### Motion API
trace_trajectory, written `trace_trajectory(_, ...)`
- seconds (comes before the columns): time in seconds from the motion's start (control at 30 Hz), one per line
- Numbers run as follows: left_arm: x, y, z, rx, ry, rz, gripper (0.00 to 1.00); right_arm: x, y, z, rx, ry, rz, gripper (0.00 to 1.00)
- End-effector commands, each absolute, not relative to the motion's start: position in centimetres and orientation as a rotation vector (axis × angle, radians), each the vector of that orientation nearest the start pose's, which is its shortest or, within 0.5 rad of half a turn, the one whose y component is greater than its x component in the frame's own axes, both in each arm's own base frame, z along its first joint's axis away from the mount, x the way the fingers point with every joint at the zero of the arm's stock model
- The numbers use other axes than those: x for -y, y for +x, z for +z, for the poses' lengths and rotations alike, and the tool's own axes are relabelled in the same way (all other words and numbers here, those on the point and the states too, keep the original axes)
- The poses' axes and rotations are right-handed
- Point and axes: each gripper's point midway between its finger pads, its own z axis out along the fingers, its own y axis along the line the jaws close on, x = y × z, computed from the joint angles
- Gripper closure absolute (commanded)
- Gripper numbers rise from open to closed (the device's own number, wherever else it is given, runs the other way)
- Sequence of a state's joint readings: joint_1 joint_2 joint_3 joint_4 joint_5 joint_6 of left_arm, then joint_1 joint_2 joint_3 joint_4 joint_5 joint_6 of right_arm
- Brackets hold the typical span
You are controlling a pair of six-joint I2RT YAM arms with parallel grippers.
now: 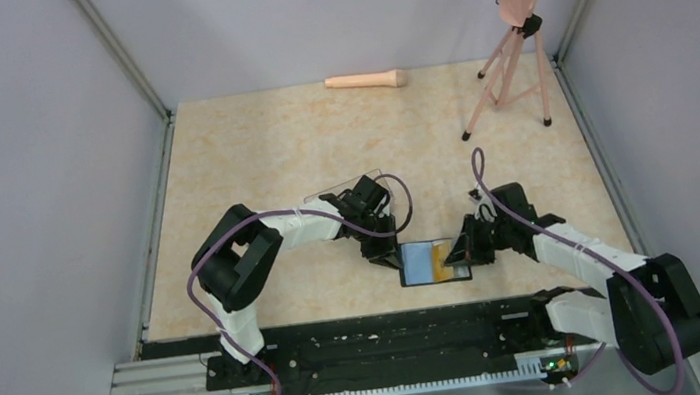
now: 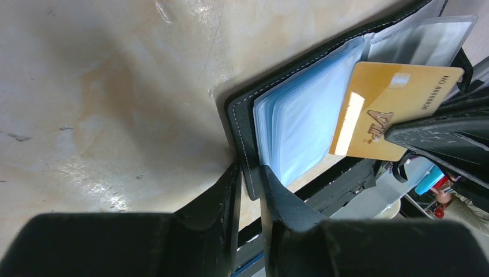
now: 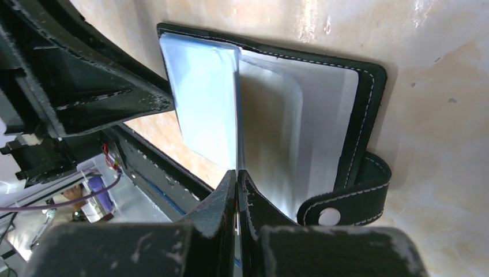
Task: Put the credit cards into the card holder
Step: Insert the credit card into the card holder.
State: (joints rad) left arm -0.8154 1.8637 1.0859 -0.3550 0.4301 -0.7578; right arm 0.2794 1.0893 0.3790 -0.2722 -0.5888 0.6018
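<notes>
step: inserting a card (image 2: 398, 107) into the holder (image 2: 300, 115); the card is not yet sitting in a pocket
holder: lying open on the table (image 1: 269, 147) near the front edge, between the two grippers; blue-grey pockets facing up, clasp tab (image 3: 346, 202) hanging off one side
left gripper (image 2: 249, 173): slightly open around the holder's black cover edge, pinning it open
right gripper (image 3: 237, 176): fingers pressing together on the yellow card, carrying it over the pockets
card: hovering above the clear sleeves, one corner close to them; cannot tell whether it is touching
other cards: none showing in these views
clear box (image 1: 345, 188): sitting just behind the left gripper
next: probably calling for lining the card's leading edge up with a sleeve mouth, then sliding it in while the left gripper is holding the cover down
risk: the sleeve flapping, or the card skating over the top instead of entering
</notes>
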Motion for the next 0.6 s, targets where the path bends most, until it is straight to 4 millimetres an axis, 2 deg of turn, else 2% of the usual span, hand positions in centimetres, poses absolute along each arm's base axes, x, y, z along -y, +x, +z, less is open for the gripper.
trace_trajectory(0.0,34.4,18.6,1.6,-2.992,0.235,-0.935,0.77,-17.5,16.4,3.2,-2.693,0.127,1.097,1.0)
trace_trajectory(0.37,34.0,18.2,1.3,-3.001,0.247,-0.926,0.77,-18.1,16.9,3.4,-2.659,0.107,1.136,1.0)
trace_trajectory(0.57,33.8,18.0,1.1,-3.01,0.259,-0.922,0.78,-17.8,17.6,3.2,-2.675,0.089,1.088,1.0)
